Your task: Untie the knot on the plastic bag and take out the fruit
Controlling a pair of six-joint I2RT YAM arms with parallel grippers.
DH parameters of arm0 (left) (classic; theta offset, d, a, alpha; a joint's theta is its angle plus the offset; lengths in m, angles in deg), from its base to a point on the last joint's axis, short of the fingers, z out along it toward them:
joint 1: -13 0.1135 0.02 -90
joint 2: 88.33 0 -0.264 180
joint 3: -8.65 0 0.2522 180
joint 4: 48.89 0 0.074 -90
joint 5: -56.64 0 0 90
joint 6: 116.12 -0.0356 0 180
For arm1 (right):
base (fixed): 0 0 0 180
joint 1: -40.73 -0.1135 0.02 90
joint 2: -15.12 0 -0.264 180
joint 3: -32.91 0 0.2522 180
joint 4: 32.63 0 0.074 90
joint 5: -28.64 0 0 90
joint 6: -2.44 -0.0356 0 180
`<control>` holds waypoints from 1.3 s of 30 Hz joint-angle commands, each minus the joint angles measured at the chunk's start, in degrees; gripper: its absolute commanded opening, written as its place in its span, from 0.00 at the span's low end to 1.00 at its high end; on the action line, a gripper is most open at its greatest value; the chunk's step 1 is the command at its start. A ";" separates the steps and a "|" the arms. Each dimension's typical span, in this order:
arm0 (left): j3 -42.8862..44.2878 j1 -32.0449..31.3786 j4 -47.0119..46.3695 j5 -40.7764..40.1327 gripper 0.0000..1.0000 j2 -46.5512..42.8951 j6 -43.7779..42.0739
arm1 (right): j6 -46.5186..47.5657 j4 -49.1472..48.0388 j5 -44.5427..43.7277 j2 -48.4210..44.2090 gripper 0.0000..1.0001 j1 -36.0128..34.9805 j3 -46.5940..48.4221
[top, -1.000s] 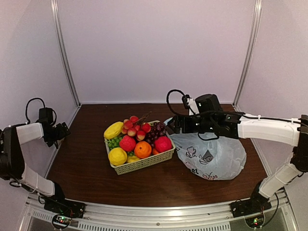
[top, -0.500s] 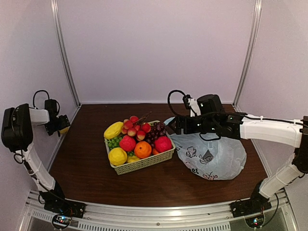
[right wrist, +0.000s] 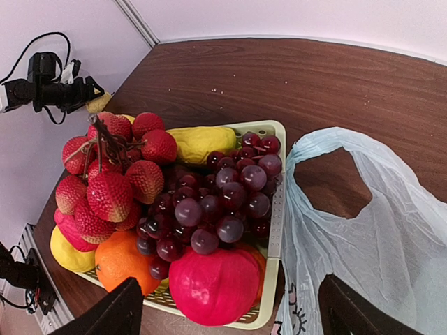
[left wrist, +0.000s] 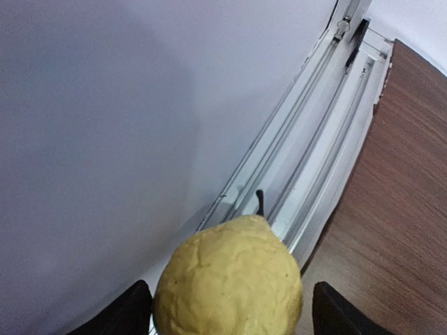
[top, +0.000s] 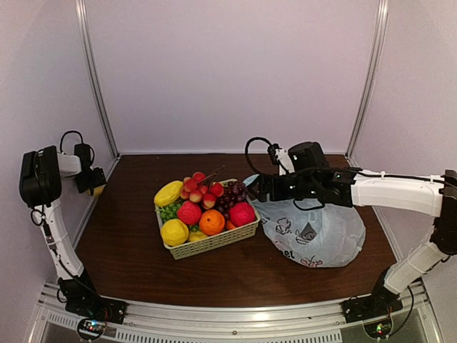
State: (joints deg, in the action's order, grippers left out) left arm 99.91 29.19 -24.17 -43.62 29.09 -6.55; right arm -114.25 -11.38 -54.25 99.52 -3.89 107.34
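Note:
My left gripper point(top: 95, 181) is low beside the left wall and closing on a small lumpy yellow fruit point(left wrist: 229, 279) with a dark stem; it fills the space between the jaws in the left wrist view point(left wrist: 230, 310). The pale blue plastic bag point(top: 314, 232) lies right of the basket, and one handle point(right wrist: 328, 136) stands as an open loop. No knot shows. My right gripper point(top: 255, 187) hovers open and empty over the gap between basket and bag point(right wrist: 363, 230). A large curved yellow fruit point(top: 168, 193) lies in the basket.
The pale green basket point(top: 214, 246) holds red lychee-like fruit point(right wrist: 112, 195), dark grapes point(right wrist: 223, 202), an orange point(top: 212, 222), a pink-red fruit point(right wrist: 216, 286) and another yellow fruit point(top: 174, 232). White rails run along the table's left edge point(left wrist: 314, 160).
My left arm has swung back against the left wall and the yellow fruit is between its open jaws. My right arm has hardly moved.

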 commanded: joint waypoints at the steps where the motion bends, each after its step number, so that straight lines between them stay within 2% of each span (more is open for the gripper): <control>1: 4.78 0.50 3.88 0.43 0.76 4.15 1.04 | 0.47 0.43 0.69 1.90 0.88 0.15 2.30; 7: 5.93 0.50 6.88 -1.86 0.74 4.17 2.41 | 0.55 0.39 0.88 3.37 0.86 0.32 3.27; 9: 5.82 0.49 6.97 -1.87 0.70 4.16 2.01 | 0.52 0.33 0.86 3.72 0.86 0.41 3.40; 13: 5.68 0.51 7.58 -2.39 0.55 3.88 1.84 | 0.51 0.52 0.72 3.61 0.85 0.50 3.63; 16: 5.00 0.49 7.82 -2.93 0.50 2.35 1.88 | 0.75 1.41 -0.12 2.46 0.85 0.58 3.76; 19: 3.41 0.51 7.85 -3.60 0.49 -1.66 2.07 | 1.09 2.35 -1.31 0.43 0.85 0.67 3.78; 23: -1.77 0.39 6.90 -2.24 0.49 -12.18 3.55 | 1.41 3.40 -2.72 -3.08 0.85 0.85 3.29; 29: -11.21 -2.69 5.68 9.30 0.48 -28.89 4.74 | 2.34 4.73 -2.60 -7.79 0.86 0.98 2.07; 35: -18.32 -14.61 6.42 22.63 0.47 -41.83 5.28 | 4.41 5.43 0.75 -11.01 0.86 1.02 1.34; 39: -20.11 -22.03 8.84 32.81 0.47 -46.66 5.59 | 4.72 5.52 1.75 -12.43 0.86 0.98 0.63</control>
State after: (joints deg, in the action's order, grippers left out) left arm 81.57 12.27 -17.02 -23.74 -14.10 -1.72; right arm -110.91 -7.60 -54.16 88.89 -3.22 109.17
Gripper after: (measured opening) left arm 0.651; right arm 0.860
